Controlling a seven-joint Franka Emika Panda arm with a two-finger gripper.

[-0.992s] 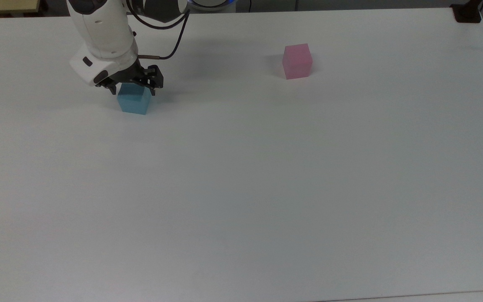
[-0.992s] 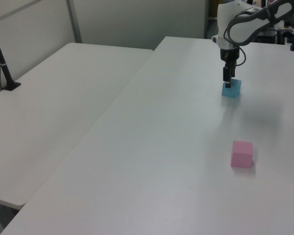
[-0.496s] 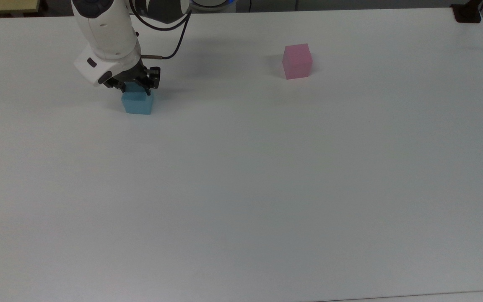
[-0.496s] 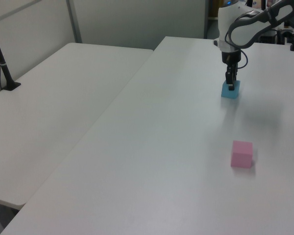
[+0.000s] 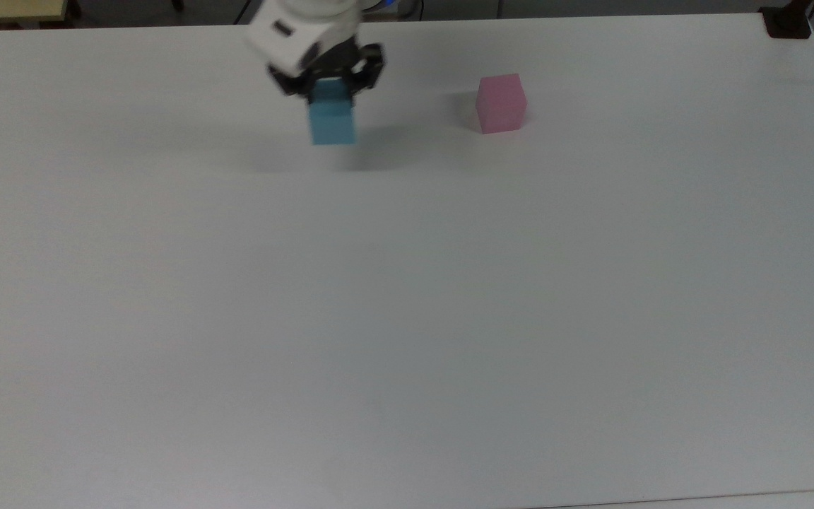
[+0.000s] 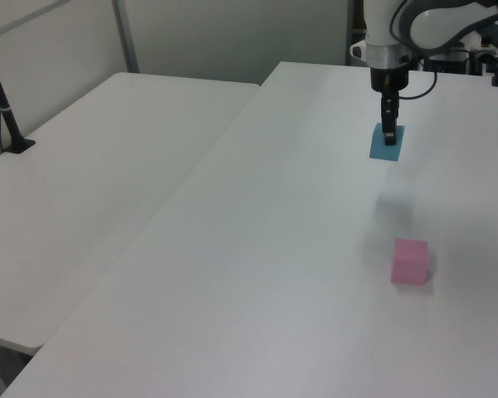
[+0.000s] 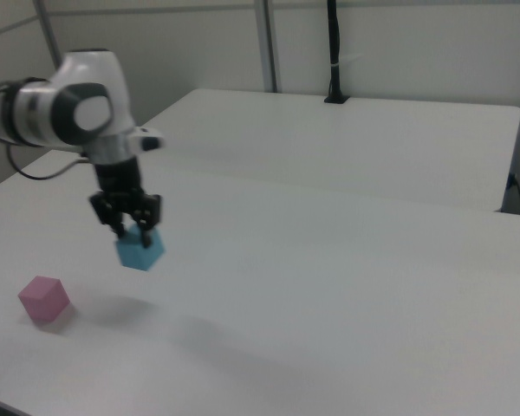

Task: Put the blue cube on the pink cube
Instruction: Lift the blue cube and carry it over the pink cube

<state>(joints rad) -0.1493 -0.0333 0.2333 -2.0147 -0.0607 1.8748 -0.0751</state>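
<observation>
Carrying the blue cube [image 5: 332, 120] clamped in my gripper [image 5: 329, 83], clear above the table [image 5: 407, 318]. I am noting the pink cube [image 5: 500, 103] resting on the table, well apart toward the top view's right, lower than my load.

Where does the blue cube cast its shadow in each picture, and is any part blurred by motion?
In the top view, the blue cube and the gripper look smeared, with a soft shadow on the table below them; in the left view, a faint shadow lies apart from the cube, nearer the pink cube; in the right view, a dim shadow lies beneath the lifted cube.
</observation>
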